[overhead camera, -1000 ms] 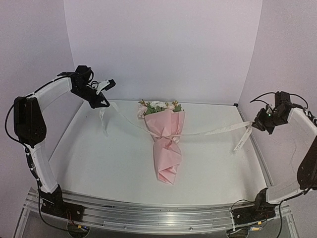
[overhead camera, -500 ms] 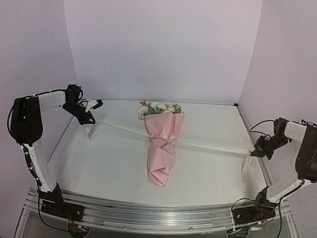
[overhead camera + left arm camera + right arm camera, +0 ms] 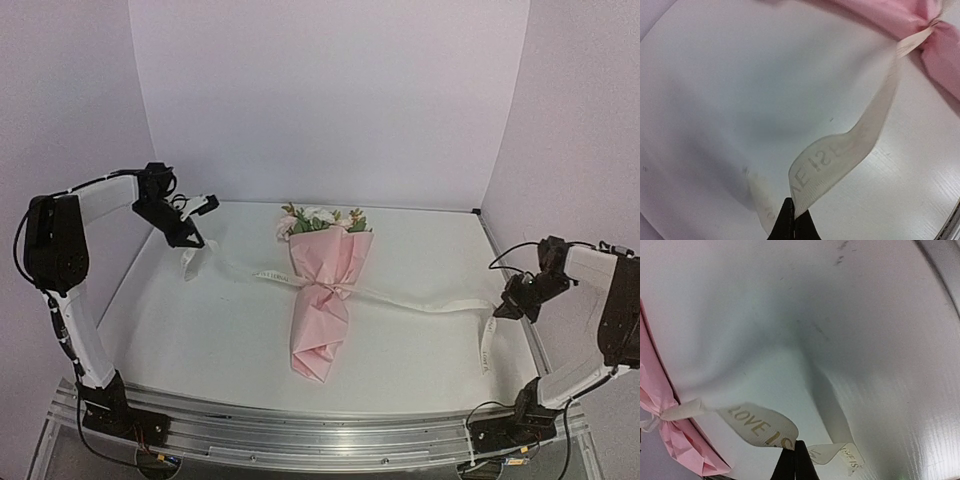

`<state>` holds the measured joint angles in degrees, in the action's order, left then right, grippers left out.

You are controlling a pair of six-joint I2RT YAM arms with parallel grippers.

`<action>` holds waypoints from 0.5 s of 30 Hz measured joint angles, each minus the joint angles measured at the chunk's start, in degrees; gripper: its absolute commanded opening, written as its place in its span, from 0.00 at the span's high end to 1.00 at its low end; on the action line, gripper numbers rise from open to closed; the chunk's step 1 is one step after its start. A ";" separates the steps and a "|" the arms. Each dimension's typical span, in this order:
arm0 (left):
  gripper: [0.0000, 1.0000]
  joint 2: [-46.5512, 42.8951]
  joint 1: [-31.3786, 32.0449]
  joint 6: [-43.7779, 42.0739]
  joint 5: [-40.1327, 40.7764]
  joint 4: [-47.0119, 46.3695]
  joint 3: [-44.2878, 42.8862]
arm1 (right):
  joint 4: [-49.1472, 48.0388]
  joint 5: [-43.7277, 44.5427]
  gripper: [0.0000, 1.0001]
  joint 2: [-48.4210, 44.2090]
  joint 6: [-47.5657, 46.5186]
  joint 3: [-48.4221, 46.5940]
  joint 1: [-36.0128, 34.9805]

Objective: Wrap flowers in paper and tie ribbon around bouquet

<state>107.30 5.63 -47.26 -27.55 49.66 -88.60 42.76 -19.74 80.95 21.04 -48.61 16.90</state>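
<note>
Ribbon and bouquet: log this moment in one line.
ribbon: cinched round bouquet; left end effector: shut on ribbon; right end effector: shut on ribbon

white tabletop (image 3: 200, 340) under left pincer (image 3: 196, 240) and right pincer (image 3: 498, 312), lilac walls (image 3: 330, 100) behind and outboard of both, aluminium rail (image 3: 300, 425) nearer than both

Pink paper (image 3: 322, 300), cream ribbon (image 3: 837, 157), perhaps gold lettering (image 3: 754, 424)

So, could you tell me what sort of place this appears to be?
Probably a lab test booth, not a florist's: plain pale backdrop walls enclose a white table, and two robot arms stand on an aluminium rail at its near edge.
</note>
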 measured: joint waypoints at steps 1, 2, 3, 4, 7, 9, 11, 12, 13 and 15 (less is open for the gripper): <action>1.00 0.04 2.94 1.11 -3.07 3.15 -4.18 | -0.06 -0.26 0.95 0.00 0.11 -0.34 -2.39; 1.00 0.08 5.44 2.14 -5.69 5.14 -8.47 | -0.11 -0.84 0.95 0.02 0.11 -0.80 -4.38; 1.00 0.11 7.74 3.08 -8.12 6.72 -12.66 | -0.15 -1.47 0.95 0.04 0.07 -1.29 -6.12; 1.00 0.07 9.71 3.80 -10.36 7.84 -16.57 | -0.18 -2.06 0.95 0.04 -0.03 -1.85 -7.17; 1.00 -1.20 14.55 5.59 -16.52 9.76 -24.98 | -0.26 -3.80 0.95 0.04 -0.56 -3.88 -10.93; 1.00 -3.17 16.55 6.35 -19.97 11.77 -25.81 | -0.73 -5.11 0.94 0.04 -1.03 -5.38 -15.20; 1.00 -4.50 18.48 7.06 -22.61 14.29 -25.81 | -1.49 -6.83 0.82 0.04 -1.35 -6.28 -19.52; 1.00 -4.62 19.41 7.32 -23.41 15.04 -25.81 | -1.64 -7.56 0.67 0.04 -1.38 -6.36 -20.96; 1.00 -4.60 20.31 7.69 -24.04 15.60 -25.81 | -1.58 -8.16 0.38 0.04 -1.26 -6.37 -22.00; 1.00 -4.37 21.93 8.42 -25.04 16.55 -25.81 | -1.41 -8.72 0.15 0.10 -1.11 -6.37 -23.20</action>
<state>102.92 27.56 -38.84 -52.59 66.21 -114.41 41.35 -28.46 81.05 19.92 -54.98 -6.30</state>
